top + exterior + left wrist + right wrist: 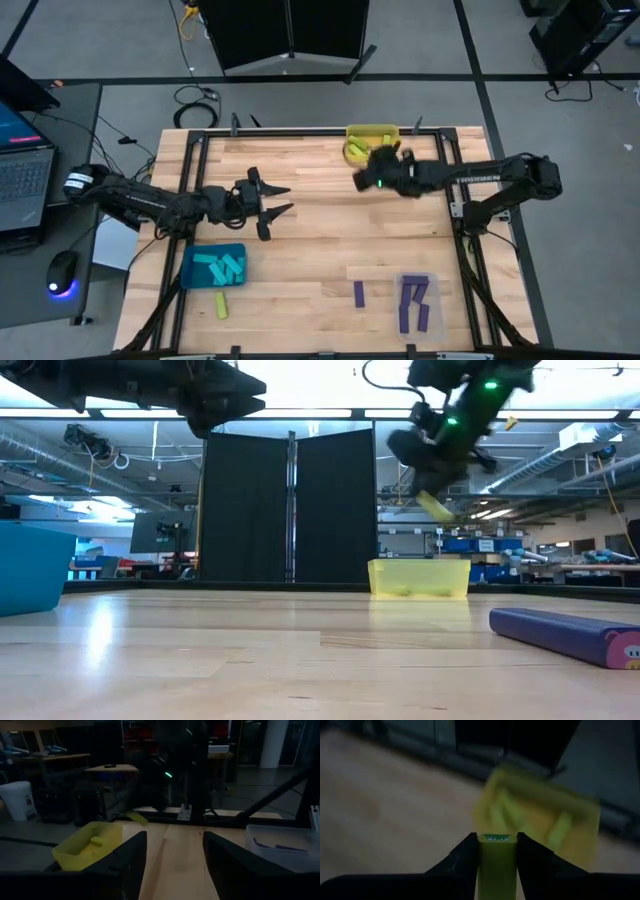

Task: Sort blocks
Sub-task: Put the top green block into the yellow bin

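Your right gripper (pixel 497 851) is up in the air near the far edge of the table (pixel 320 215). Its two fingers are squeezed onto a yellow-green block (pixel 496 865). You can see the block sticking out between them in the right wrist view, with a little face printed on its end. The yellow bin (pixel 371 138) sits just past the gripper, at the far edge, and it already has yellow-green blocks (pixel 560 831) inside. In the low view, the held block hangs tilted above that bin.

Your left gripper (pixel 277 199) waits over the left middle of the table. Its fingers are apart and there is nothing between them.

Look at the near side of the table now. The teal bin (pixel 213 266) sits at the near left with cyan blocks (pixel 222 267) piled in it. One yellow-green bar (pixel 221 305) lies on the wood just beside that bin, on its near side. The clear bin (pixel 416 302) sits at the near right with dark purple blocks (pixel 412 303) in it. One purple bar (pixel 359 294) lies on the wood just left of the clear bin.
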